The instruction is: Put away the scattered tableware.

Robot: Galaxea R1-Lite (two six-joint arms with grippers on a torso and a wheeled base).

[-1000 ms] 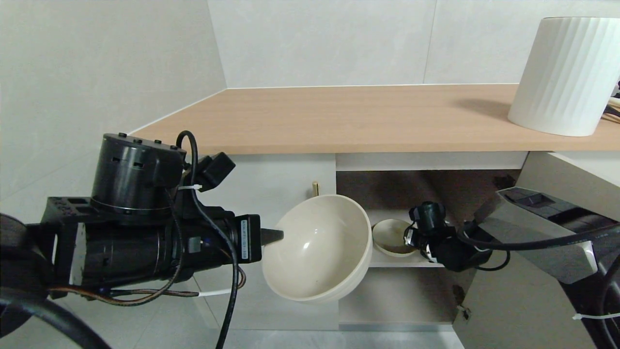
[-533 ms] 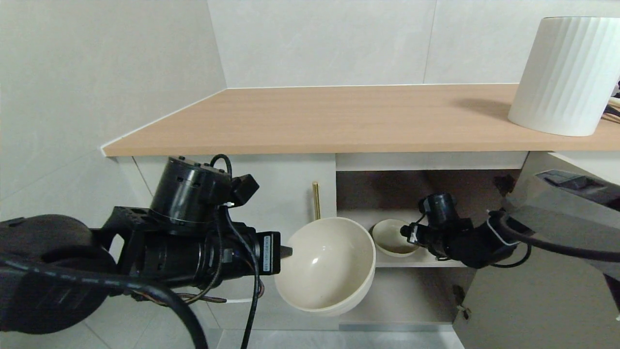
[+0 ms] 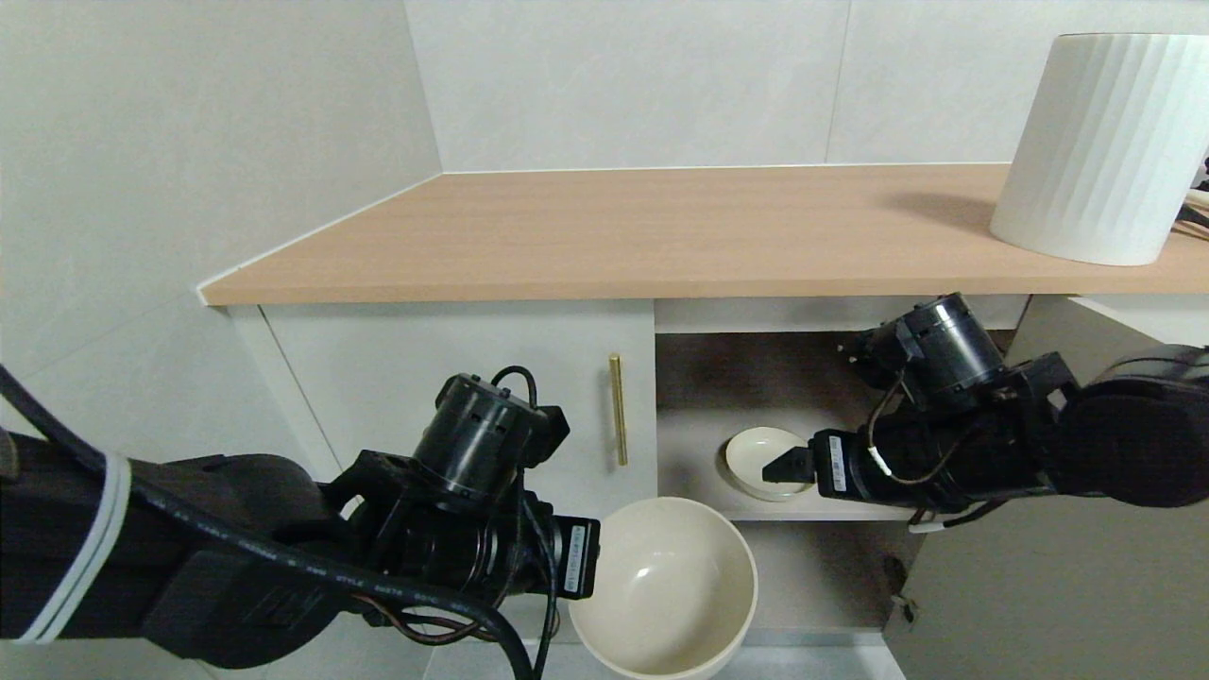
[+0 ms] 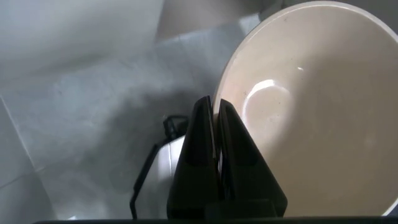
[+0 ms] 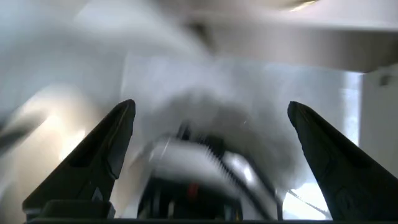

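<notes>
A large cream bowl (image 3: 661,590) hangs low in front of the cabinet, its opening facing up towards me. My left gripper (image 3: 593,567) is shut on its near rim, and in the left wrist view the two fingers (image 4: 214,118) pinch the edge of the bowl (image 4: 311,112). A small cream bowl (image 3: 760,460) sits on the shelf (image 3: 694,477) inside the open cabinet. My right gripper (image 3: 782,469) is out in front of the cabinet, apart from that small bowl. In the right wrist view my right gripper (image 5: 211,130) stands open with nothing between its fingers.
A wooden countertop (image 3: 661,227) runs above the cabinet, with a tall white ribbed container (image 3: 1100,142) at its right end. The left cabinet door with a brass handle (image 3: 619,420) is closed. The right door (image 3: 1001,604) stands open. A tiled wall closes the left side.
My left arm has lowered the large bowl and carried it right, towards the cabinet's bottom. The right arm has risen and turned, its gripper drawn back from the small bowl.
</notes>
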